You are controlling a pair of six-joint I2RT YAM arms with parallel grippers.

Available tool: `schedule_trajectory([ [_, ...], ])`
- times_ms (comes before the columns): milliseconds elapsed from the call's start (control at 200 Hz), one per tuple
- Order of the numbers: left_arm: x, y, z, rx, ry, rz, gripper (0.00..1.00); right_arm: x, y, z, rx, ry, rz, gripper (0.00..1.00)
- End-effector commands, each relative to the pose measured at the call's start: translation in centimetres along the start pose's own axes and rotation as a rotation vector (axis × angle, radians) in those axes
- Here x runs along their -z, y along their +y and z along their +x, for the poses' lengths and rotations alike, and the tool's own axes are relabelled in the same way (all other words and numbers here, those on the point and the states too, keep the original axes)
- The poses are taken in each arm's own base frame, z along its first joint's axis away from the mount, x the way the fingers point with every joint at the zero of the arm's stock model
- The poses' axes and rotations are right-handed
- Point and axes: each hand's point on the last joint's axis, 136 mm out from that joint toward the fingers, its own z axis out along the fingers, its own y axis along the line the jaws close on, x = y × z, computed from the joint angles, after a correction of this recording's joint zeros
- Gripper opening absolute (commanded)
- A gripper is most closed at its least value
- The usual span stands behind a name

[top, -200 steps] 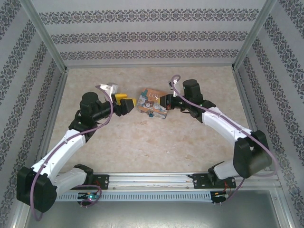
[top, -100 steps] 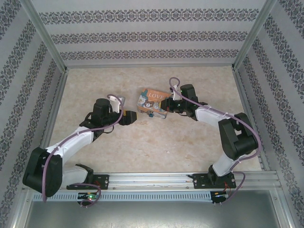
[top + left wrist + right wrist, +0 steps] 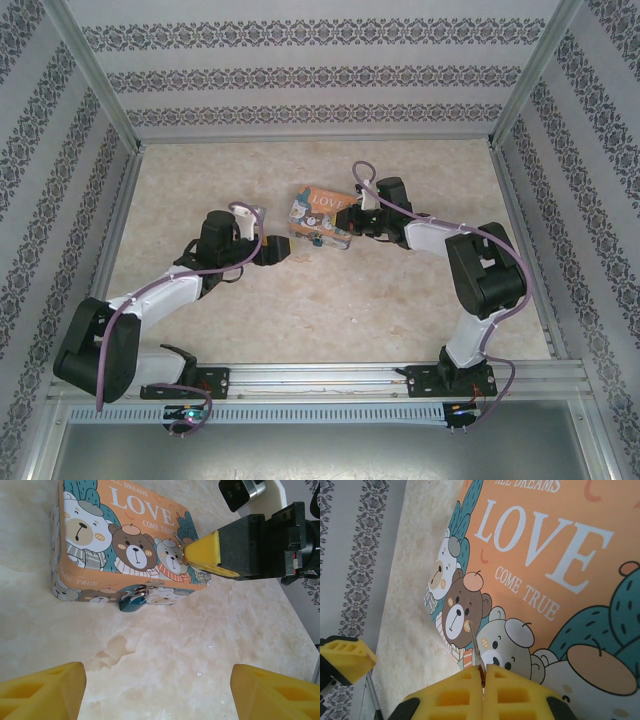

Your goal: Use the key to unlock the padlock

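The right end effector (image 3: 483,674) is pinched closed on the thin key (image 3: 474,647), poised over the LOVE tin (image 3: 100,540). The teal padlock (image 3: 132,601) hangs on the tin's near side, mid-table (image 3: 210,625). The left end effector (image 3: 159,690) gapes wide, holding nothing, just left of the tin.

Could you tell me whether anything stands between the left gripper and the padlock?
Nothing visible does: only bare table lies between the left gripper and the padlock at the tin's near wall; the right gripper is aside, over its corner.
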Motion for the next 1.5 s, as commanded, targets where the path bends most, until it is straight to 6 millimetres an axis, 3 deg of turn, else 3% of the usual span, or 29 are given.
schedule_trajectory([
  [0,-0.5,-0.2,0.1,-0.013,-0.002,0.013,0.76,-1.0,-1.2,1.0,-0.019,0.030,0.007,0.00],
  [200,-1.3,0.5,0.6,-0.005,0.013,0.009,0.76,-2.2,-1.9,3.2,-0.034,0.076,0.019,0.00],
  [360,-2.1,0.9,1.3,0.004,0.045,0.018,0.76,-2.5,-1.9,3.9,-0.037,0.081,0.024,0.00],
  [640,-3.7,1.3,1.4,-0.054,0.058,0.038,0.76,-2.6,-1.9,3.8,-0.036,0.073,0.037,0.00],
  [1159,-8.9,1.8,2.0,-0.056,0.102,0.076,0.71,-2.4,-2.3,4.1,-0.036,0.077,0.065,0.00],
  [1494,-10.6,2.8,1.1,-0.091,0.049,0.061,0.69,-2.3,-2.3,4.1,-0.030,0.082,0.069,0.00],
])
